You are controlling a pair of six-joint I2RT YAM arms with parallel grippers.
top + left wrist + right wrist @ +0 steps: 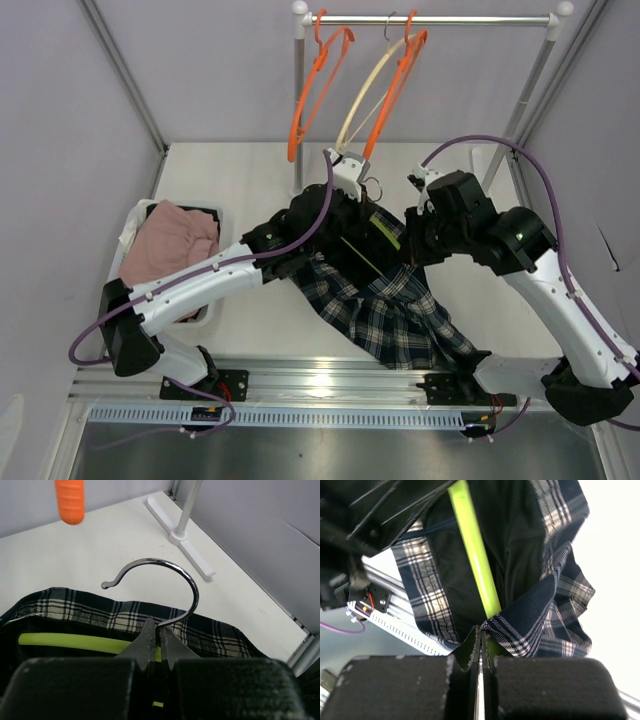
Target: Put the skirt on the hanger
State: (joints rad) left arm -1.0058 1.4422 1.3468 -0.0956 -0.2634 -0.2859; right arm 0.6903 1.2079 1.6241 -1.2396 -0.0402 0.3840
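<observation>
A lime-green hanger (385, 230) with a metal hook (165, 572) hangs over the middle of the table. My left gripper (160, 630) is shut on the stem of that hook, and in the top view it (362, 198) sits just below the rack. A dark plaid skirt (400, 320) is draped over the green bar (475, 550) and trails toward the near rail. At the hanger's right end, my right gripper (481, 629) is shut on the skirt's edge (530, 625); from above it (408, 248) lies against the cloth.
A clothes rack (430, 20) stands at the back with two orange hangers (320, 80) and a cream one (362, 100). Its foot (186, 536) rests on the table. A white basket (135, 225) holding pink clothing (175, 240) sits at the left.
</observation>
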